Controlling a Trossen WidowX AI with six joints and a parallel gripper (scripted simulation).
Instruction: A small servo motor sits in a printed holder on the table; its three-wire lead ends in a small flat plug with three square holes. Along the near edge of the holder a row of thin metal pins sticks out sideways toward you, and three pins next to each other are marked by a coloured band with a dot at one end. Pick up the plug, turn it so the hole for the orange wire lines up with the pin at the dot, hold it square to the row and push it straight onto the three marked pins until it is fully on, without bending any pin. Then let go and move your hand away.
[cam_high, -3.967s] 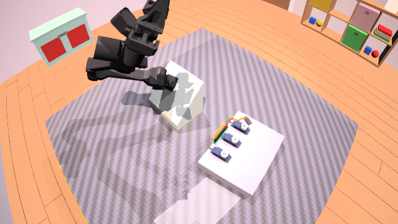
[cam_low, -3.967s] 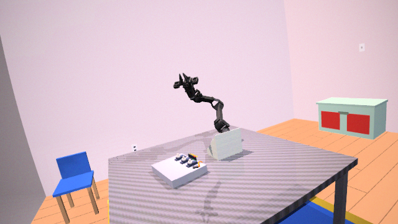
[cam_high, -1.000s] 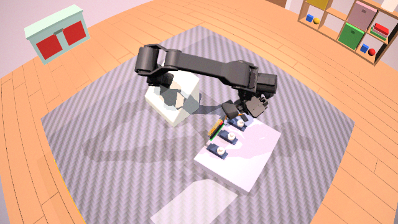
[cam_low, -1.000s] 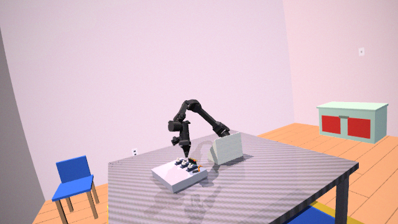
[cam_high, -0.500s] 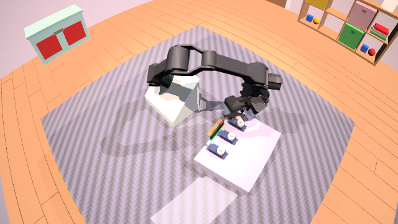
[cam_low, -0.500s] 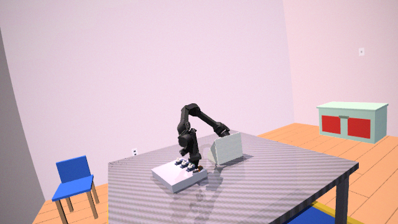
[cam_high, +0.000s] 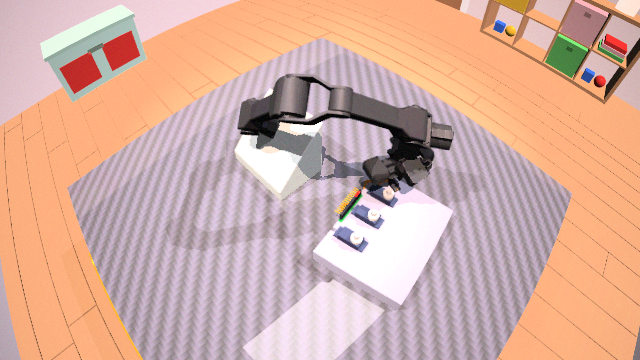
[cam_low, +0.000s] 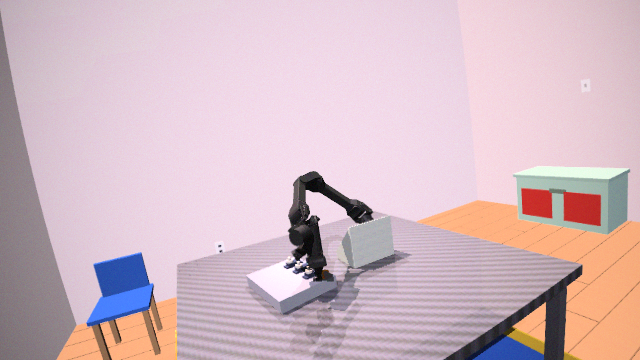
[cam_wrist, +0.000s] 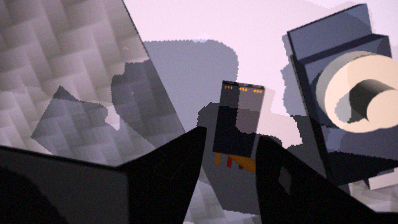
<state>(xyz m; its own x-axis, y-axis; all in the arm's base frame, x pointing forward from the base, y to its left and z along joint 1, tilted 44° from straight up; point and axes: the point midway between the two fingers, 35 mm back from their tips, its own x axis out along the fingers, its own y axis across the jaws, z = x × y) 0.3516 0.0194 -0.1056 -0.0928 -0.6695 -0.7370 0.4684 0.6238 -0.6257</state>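
The dark plug (cam_wrist: 239, 117) lies on the pale holder block (cam_high: 412, 235) (cam_low: 277, 286) in the wrist view, with three small orange-marked openings at its far end. Orange and red wires (cam_wrist: 241, 162) leave its near end. My gripper (cam_wrist: 231, 140) points down over it, partly open, one fingertip on each side; a gap shows at the left finger, and contact at the right cannot be told. In the top view the arm hides the plug. The yellow pin row (cam_high: 346, 201) sticks out from the holder's edge beside a green strip, with red at its upper end. The band's dot is too small to see.
Three blue servos with cream horns stand on the block: one (cam_high: 383, 195) (cam_wrist: 325, 30) close beside the gripper, a middle one (cam_high: 367, 216) and a far one (cam_high: 350, 238). A white wedge-shaped block (cam_high: 280, 172) (cam_low: 372, 242) stands by the arm's base on the grey woven table top (cam_high: 200, 280).
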